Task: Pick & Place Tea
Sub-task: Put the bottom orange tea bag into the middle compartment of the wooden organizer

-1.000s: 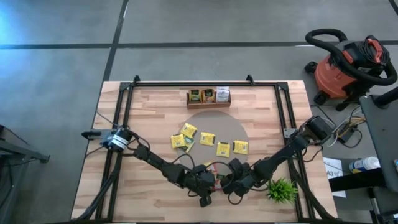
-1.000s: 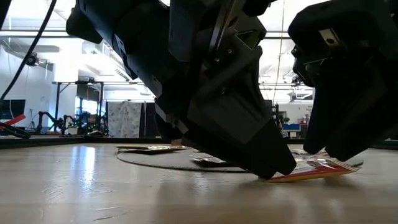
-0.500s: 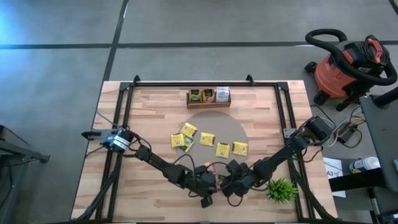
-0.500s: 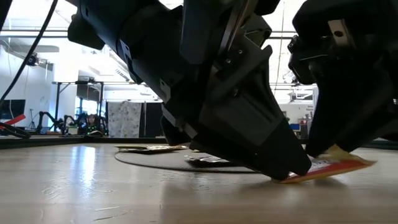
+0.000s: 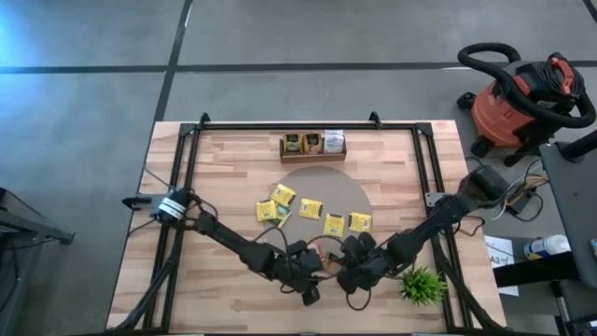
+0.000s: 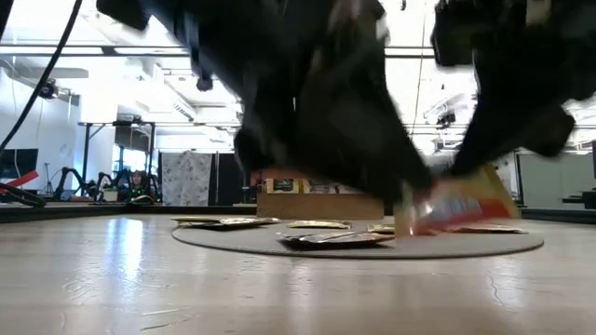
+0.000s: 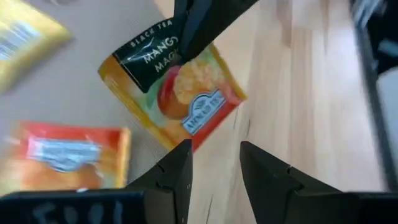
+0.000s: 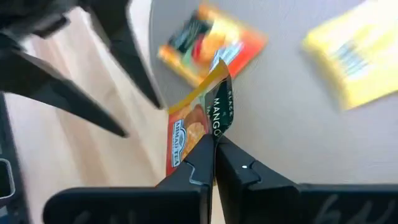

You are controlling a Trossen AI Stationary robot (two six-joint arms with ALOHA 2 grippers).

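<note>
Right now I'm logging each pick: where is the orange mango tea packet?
The mango packet is pinched in the right gripper, lifted off the table's near edge, between both arms, with the left gripper open beside it.

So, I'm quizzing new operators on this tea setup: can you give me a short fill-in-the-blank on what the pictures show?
1. The right gripper is shut on an orange-red ____ tea packet.
2. The left gripper beside it has its fingers ____.
3. The wooden tray stands at the table's ____ edge.
4. A small green ____ sits near the right arm.

Missing words: mango; open; far; plant
</note>
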